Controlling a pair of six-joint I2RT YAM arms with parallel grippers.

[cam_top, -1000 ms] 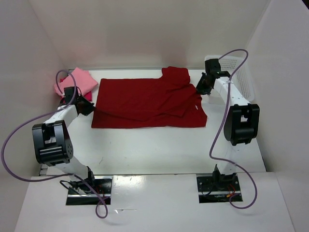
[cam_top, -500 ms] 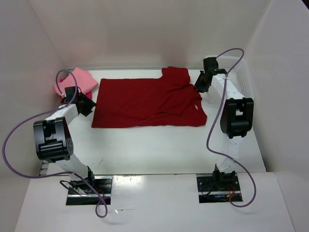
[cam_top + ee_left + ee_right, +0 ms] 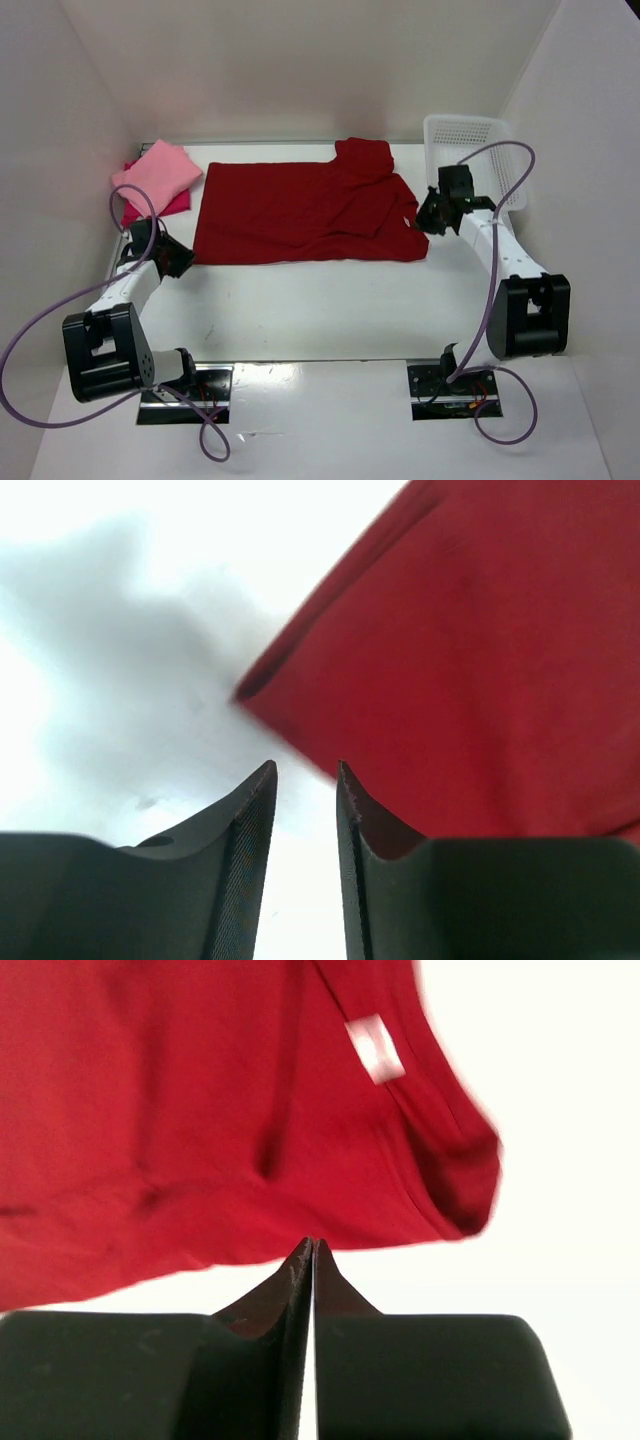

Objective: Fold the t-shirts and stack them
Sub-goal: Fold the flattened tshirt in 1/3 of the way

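Since both arms backed off the crimson t-shirt (image 3: 305, 212), it lies spread on the bench's far half | left gripper (image 3: 176, 258) slightly parted, empty, off its near-left corner | right gripper (image 3: 430, 216) closed, empty, beside its right edge | salmon t-shirt (image 3: 158, 172) folded, far-left corner | likely regrasp next

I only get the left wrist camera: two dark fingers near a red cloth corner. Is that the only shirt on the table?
Observer: No. At the far left corner a folded pink shirt lies on a magenta shirt.
Operator: What's the other arm doing?
Observer: The right gripper is shut, nothing between its fingers, by the dark red shirt's collar end.
Operator: Anything else out there?
Observer: A white basket in the far right corner.
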